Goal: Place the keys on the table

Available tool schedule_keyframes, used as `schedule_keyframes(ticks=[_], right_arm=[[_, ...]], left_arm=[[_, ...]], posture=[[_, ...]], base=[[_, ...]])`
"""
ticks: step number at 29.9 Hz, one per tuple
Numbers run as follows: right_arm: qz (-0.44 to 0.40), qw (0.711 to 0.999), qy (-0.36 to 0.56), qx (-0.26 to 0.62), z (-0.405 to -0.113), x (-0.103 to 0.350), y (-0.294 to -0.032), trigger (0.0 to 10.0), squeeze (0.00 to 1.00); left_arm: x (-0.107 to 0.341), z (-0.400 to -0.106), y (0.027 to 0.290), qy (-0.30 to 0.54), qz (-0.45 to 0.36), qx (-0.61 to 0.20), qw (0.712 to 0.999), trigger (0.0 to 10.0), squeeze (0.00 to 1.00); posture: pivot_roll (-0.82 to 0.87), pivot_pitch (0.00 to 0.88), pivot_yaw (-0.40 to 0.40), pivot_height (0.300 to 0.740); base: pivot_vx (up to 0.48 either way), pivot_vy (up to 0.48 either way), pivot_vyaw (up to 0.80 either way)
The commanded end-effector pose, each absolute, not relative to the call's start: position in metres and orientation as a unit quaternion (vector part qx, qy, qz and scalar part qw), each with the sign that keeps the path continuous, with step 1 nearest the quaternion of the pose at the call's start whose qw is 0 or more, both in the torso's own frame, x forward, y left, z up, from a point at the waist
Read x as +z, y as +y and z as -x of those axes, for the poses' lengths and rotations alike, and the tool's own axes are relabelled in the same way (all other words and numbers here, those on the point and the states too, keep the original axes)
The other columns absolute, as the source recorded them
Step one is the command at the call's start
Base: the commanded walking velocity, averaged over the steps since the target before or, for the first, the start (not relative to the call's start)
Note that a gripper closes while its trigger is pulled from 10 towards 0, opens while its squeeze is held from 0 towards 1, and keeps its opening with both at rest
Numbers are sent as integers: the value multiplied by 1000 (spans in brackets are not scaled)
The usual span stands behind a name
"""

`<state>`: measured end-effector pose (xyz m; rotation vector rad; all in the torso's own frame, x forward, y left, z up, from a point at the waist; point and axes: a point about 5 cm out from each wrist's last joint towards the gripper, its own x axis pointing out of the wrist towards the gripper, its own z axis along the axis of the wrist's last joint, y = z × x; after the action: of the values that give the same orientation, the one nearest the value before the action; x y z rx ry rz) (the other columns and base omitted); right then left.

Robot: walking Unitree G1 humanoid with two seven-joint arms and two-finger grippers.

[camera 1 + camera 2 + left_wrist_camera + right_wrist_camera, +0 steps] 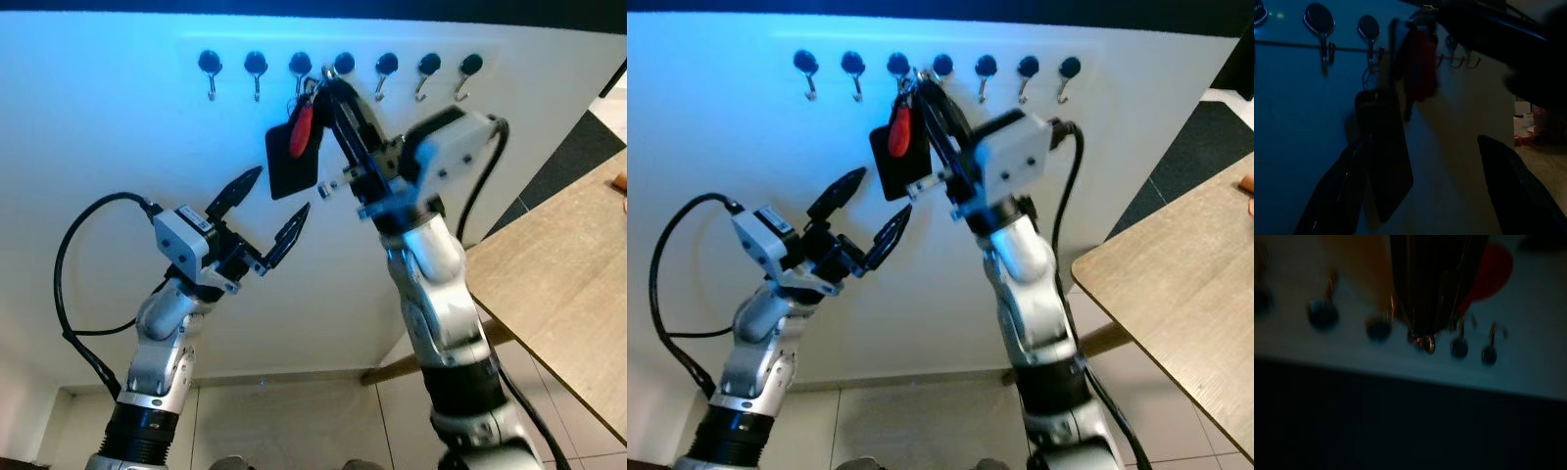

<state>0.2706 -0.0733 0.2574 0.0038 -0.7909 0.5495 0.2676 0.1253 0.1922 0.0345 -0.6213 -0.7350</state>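
Hanging keys (294,147) touching right gripper (318,86) fingertips.

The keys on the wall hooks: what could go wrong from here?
1. The right tool pinches the keys near their ring, and they may snag on the hook when pulled.
2. The black tag hangs loose and could swing into the open left tool.
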Motion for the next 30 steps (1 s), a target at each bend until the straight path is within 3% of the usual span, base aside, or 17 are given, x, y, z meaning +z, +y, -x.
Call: schedule_keyframes(ticks=[1,16,30], right_arm=[[-4,877,-392,278,-260,256,-73,0,0],[15,918,-332,217,-250,216,-104,0,0],[6,897,-390,206,-266,267,-104,0,0]], left_arm=[[186,-267,127,-290,-10,-350,891,10000,0],[173,-270,138,-273,-11,-319,908,10000,0],[180,-273,138,-286,-13,-315,905,10000,0]], posture=[[36,66,-38,740],[33,73,-22,740],[35,72,-23,740]], base=[[0,0,0],[0,0,0],[0,0,0]])
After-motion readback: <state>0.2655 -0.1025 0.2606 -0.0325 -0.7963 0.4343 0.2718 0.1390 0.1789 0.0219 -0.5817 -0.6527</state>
